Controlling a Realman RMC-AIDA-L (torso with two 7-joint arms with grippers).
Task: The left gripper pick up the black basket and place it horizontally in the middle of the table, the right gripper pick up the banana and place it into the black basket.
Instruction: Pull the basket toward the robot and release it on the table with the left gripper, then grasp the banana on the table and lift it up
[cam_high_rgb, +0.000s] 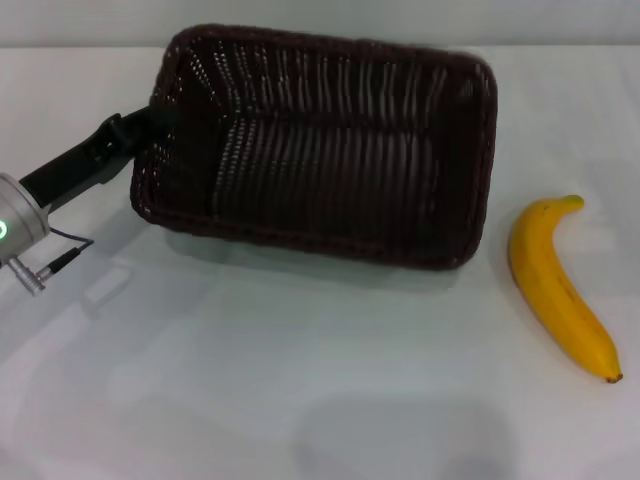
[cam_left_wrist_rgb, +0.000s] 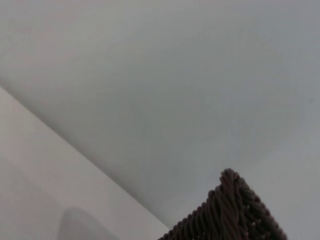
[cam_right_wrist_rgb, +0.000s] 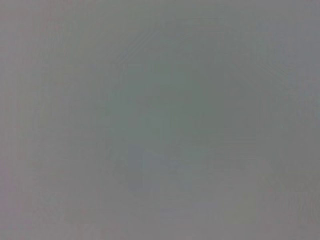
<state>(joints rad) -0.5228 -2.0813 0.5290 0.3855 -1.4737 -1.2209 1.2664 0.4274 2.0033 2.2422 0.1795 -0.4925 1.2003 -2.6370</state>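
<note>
The black basket (cam_high_rgb: 320, 145) is in the middle of the table (cam_high_rgb: 300, 390) in the head view, long side across, tipped so its inside faces me. A shadow lies under its near edge. My left gripper (cam_high_rgb: 152, 118) reaches in from the left and grips the basket's left short rim. A corner of the braided rim shows in the left wrist view (cam_left_wrist_rgb: 230, 210). The banana (cam_high_rgb: 558, 288) lies on the table to the right of the basket, apart from it, dark tip toward me. My right gripper is out of view; the right wrist view shows only blank grey.
The left arm's silver joint with a green light (cam_high_rgb: 15, 230) and a small cable (cam_high_rgb: 55, 262) sit at the left edge. White tabletop stretches in front of the basket and around the banana.
</note>
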